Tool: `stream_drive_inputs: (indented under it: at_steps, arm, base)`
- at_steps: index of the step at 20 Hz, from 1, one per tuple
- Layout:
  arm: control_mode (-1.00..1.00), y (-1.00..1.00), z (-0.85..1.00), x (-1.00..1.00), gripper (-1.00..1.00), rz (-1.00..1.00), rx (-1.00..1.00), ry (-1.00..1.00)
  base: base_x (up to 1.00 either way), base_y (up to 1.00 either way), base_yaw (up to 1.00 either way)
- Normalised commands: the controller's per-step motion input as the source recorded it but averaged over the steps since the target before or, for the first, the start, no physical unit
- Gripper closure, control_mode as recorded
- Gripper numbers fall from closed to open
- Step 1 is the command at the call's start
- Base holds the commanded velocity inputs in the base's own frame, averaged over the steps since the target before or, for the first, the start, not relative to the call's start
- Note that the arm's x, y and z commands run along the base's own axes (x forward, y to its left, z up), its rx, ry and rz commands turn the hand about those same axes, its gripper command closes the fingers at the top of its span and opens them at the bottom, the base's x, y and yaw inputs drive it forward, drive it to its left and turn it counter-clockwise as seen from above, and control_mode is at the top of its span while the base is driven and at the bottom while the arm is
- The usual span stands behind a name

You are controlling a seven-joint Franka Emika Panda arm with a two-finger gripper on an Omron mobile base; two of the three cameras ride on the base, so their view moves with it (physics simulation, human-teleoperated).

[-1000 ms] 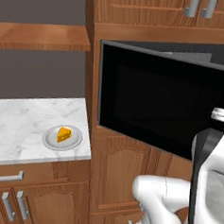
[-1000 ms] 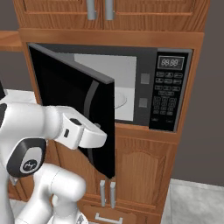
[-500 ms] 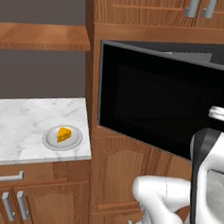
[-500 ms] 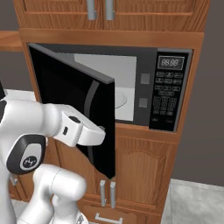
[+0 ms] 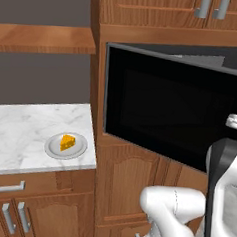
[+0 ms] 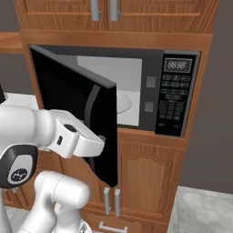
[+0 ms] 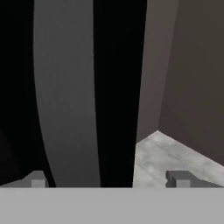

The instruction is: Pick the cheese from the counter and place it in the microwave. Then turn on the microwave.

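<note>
cheese: on grey plate, on bench left of microwave | microwave door: swung open, curved handle close before tool | tool: fingertips wide apart, nothing held

Orange cheese wedge on the marble counter, black microwave door swung open

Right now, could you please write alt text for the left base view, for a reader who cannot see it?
A small orange cheese wedge lies on a round grey plate on the white marble counter, untouched. To its right, the black microwave door stands swung open in a wooden cabinet, with the white robot arm low at the right.
</note>
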Motion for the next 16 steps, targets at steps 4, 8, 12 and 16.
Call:
stream_drive_inputs:
  at_steps: [4,8,12,16]
  arm:
    - [-1.0,0.0,0.0,-0.4,-1.0,0.0,-0.01,-0.08]
    - [-1.0,0.0,0.0,-0.47,-1.0,0.0,0.0,-0.05]
    - [-1.0,0.0,0.0,-0.42,-1.0,0.0,-0.02,-0.07]
    - [-1.0,0.04,-0.11,-0.27,-1.0,0.0,-0.07,-0.09]
  base:
    - [0.0,0.0,0.0]
    - [0.0,0.0,0.0]
    - [0.0,0.0,0.0]
    - [0.0,0.0,0.0]
